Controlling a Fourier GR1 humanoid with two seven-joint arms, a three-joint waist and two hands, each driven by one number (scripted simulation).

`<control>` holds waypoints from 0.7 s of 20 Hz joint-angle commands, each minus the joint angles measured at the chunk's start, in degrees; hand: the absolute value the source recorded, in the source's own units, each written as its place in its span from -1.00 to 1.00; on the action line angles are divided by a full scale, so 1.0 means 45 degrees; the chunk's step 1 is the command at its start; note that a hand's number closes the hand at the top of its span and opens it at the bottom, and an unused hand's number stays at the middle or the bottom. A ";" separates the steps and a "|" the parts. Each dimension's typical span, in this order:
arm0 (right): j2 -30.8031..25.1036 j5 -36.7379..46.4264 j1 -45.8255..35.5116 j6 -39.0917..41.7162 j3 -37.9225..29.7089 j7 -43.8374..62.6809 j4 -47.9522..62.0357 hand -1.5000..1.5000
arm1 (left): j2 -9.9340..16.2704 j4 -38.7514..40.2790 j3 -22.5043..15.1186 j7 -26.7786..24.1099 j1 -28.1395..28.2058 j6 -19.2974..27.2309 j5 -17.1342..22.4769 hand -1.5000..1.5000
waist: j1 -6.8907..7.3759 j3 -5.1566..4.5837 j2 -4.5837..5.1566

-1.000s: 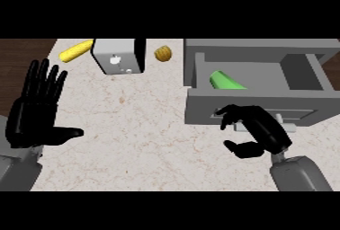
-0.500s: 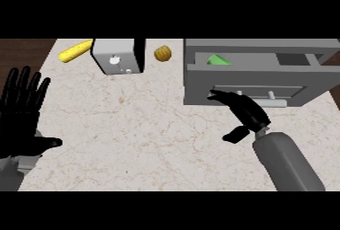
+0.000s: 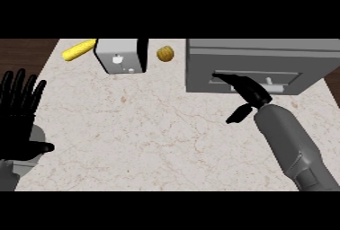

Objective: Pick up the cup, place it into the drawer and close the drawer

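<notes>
The grey drawer unit (image 3: 259, 56) stands at the counter's back right with its drawer front (image 3: 256, 81) pushed in flush. No cup shows; whatever is inside the drawer is hidden. My right hand (image 3: 249, 90) lies with straight fingers against the drawer front, beside the handle, thumb hanging below. My left hand (image 3: 19, 110) rests open at the left edge, fingers up.
A grey toaster (image 3: 121, 56) stands at the back middle. A yellow corn cob (image 3: 79, 49) lies to its left and a small brownish-yellow item (image 3: 165, 53) to its right. Beige marbled counter (image 3: 146, 134) spreads in front.
The drawer, open a second ago with a green thing inside, has slid shut. My right hand moved forward with it, fingers straightening against the front. My left hand drifted left.
</notes>
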 commanded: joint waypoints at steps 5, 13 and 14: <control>-0.0561 0.0197 -0.2311 -0.0015 -0.0755 -0.0440 0.3553 -1.00 | -0.0337 0.0710 0.0029 -0.0206 -0.0151 -0.0771 -0.0276 -1.00 | 0.0398 0.0074 0.0359; -0.1649 -0.0043 -0.3302 0.0542 -0.1296 -0.0996 0.4522 -1.00 | -0.0439 0.0999 0.0005 -0.0053 -0.0956 -0.0539 -0.0649 -1.00 | 0.0588 0.0084 0.0513; -0.1709 0.0043 -0.3366 0.0544 -0.1232 -0.0949 0.4573 -1.00 | -0.0581 0.1178 -0.0147 -0.0319 -0.0880 -0.0662 -0.0890 -1.00 | 0.0574 0.0078 0.0516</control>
